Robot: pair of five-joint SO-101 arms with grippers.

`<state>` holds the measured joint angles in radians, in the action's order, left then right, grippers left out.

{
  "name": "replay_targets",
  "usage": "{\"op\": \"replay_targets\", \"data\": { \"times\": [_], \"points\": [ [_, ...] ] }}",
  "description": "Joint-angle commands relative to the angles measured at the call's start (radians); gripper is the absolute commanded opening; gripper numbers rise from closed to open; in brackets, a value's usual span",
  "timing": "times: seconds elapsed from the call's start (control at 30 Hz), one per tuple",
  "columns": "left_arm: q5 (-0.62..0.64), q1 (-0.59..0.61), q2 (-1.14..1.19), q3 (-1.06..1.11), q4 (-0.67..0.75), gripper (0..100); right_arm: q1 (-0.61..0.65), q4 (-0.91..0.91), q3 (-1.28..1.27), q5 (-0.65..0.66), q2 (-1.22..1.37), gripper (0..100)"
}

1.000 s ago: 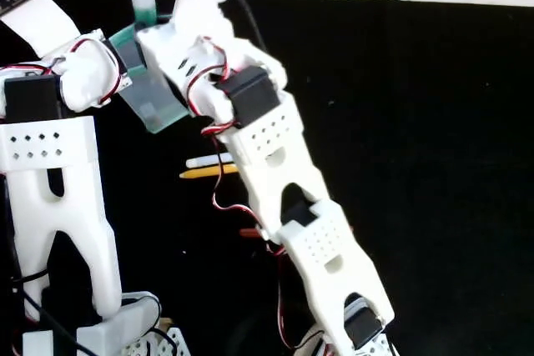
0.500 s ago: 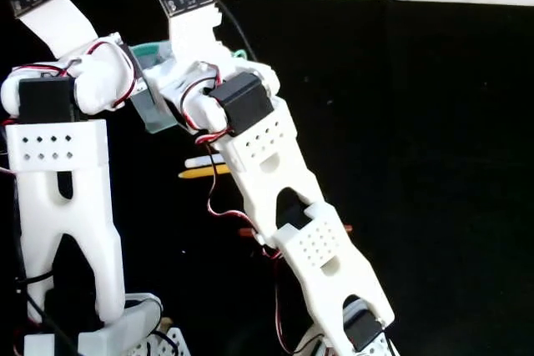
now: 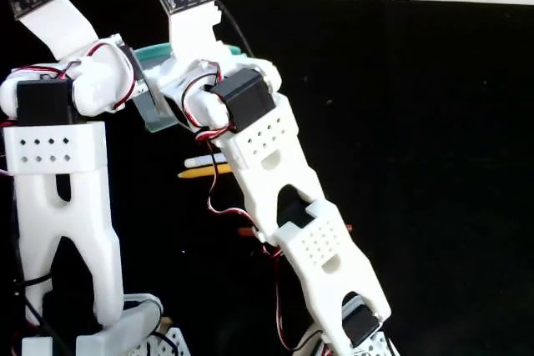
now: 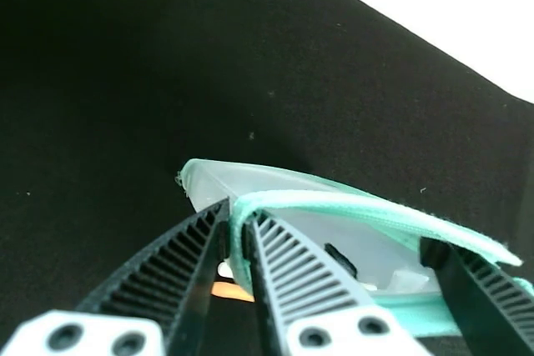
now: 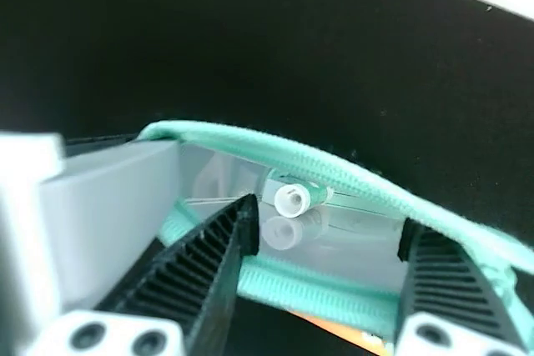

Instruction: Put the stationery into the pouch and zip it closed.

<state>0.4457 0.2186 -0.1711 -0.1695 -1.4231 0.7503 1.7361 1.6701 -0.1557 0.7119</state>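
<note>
A clear pouch with a teal zipper rim [image 3: 155,107] hangs above the table between my two arms at the back left. My left gripper [image 4: 238,229] is shut on the pouch's teal rim [image 4: 350,206]. My right gripper [image 5: 327,221] is open, its two fingers spread wide at the pouch's mouth [image 5: 250,143]. A white-capped tube [image 5: 292,199] lies inside the pouch between them. One finger of the right gripper [image 4: 471,283] shows beside the pouch in the left wrist view. On the black table lie a white pen [image 3: 204,160] and a yellow pencil [image 3: 198,173].
An orange item [image 3: 247,231] lies partly hidden under the right arm [image 3: 275,172]. The left arm's white body [image 3: 58,189] stands at the left edge. The black tabletop [image 3: 417,164] stretches to the right, with a pale wall along the back.
A white-capped green tube that stood above the pouch one second ago has dropped inside it. Both wrists came down and closer together, and have barely moved in the last half second.
</note>
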Motion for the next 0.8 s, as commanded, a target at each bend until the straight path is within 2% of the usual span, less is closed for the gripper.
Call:
{"op": "replay_targets", "data": {
  "times": [0.0,0.13,0.5,0.77],
  "points": [
    [-0.002,0.015,0.007,0.001,0.011,1,-0.01,0.022,0.101,0.002,-0.163,35.4],
    [-0.002,0.015,0.007,0.001,0.011,1,-0.035,0.022,0.101,0.003,-0.234,35.4],
    [0.0,0.015,0.007,0.001,0.011,1,-0.15,0.028,0.087,0.138,-0.325,35.3],
    [0.0,0.012,0.007,0.001,0.011,1,-0.269,0.028,-0.222,0.198,-0.36,30.5]
  ]
}}
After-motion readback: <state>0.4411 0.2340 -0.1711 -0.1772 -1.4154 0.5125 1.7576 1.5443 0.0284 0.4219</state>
